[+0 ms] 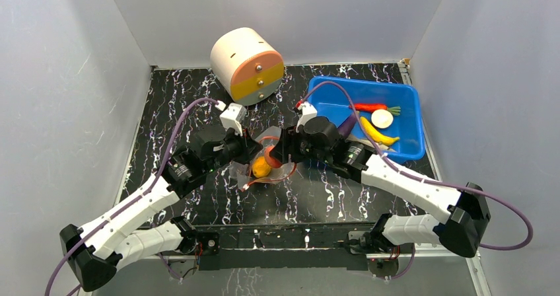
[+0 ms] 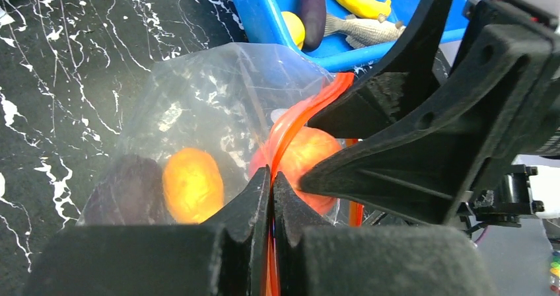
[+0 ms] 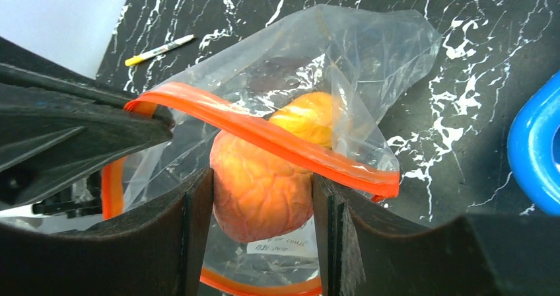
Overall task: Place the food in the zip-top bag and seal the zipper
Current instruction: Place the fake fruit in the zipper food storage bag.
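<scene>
Right gripper (image 3: 261,185) clamps orange round piece (image 3: 254,210) at bag (image 3: 376,51) mouth, pocket straight ahead; L gripper (image 2: 272,187) pinches zipper (image 2: 300,121) rim.

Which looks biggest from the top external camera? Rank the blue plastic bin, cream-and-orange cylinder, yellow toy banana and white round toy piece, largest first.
1. blue plastic bin
2. cream-and-orange cylinder
3. yellow toy banana
4. white round toy piece
The last two look close, so their order is unsure.
</scene>
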`<state>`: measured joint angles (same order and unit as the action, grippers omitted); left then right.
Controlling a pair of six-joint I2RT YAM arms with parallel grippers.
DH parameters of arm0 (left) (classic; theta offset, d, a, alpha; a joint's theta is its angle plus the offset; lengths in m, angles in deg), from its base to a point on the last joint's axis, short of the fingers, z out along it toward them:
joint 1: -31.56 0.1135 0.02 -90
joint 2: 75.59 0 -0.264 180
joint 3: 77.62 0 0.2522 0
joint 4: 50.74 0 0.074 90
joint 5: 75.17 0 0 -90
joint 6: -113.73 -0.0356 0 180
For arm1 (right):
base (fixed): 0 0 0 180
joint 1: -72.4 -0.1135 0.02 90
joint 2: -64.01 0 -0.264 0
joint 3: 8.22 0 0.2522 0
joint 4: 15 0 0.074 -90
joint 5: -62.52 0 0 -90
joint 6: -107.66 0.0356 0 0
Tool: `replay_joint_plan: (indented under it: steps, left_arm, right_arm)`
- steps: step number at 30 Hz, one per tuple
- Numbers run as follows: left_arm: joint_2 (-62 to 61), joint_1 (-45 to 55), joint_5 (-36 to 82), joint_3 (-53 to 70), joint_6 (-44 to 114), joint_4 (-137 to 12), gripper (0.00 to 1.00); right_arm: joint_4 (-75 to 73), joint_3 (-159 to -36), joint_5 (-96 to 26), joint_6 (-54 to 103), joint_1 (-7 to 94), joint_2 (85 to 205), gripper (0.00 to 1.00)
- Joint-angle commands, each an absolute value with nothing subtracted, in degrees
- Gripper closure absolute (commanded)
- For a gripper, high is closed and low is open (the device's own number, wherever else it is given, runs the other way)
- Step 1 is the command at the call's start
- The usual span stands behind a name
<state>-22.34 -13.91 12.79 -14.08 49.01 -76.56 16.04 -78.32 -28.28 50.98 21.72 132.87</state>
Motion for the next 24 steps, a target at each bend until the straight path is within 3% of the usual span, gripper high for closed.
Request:
replay_joint_plan:
  steps: [1,7,11,19,24]
  left_arm:
    - [-24.5,-13.6,14.6,-12.8,51.4,-74.1,1.00]
    - [-24.4,-13.6,13.3,-12.8,50.8,-75.2,1.00]
    - [-24.2,-13.6,11.8,-12.1,48.8,-77.3,1.00]
    - [-24.4,-13.6,6.5,-11.6,42.5,-80.4,1.00]
    - [-25.0,-13.6,2.6,-10.8,37.0,-82.5,1.00]
  right_arm:
    - [10.8,-79.0,-23.3,47.1,21.0,133.8,0.52]
    - [11.9,-80.2,-22.2,44.7,20.9,134.4,0.29]
    - [12.4,-80.2,-23.2,44.7,20.9,132.6,0.21]
    - [15.3,-84.8,-32.5,44.4,20.9,130.8,0.22]
    - [20.5,-90.6,-27.3,42.6,21.1,131.1,0.29]
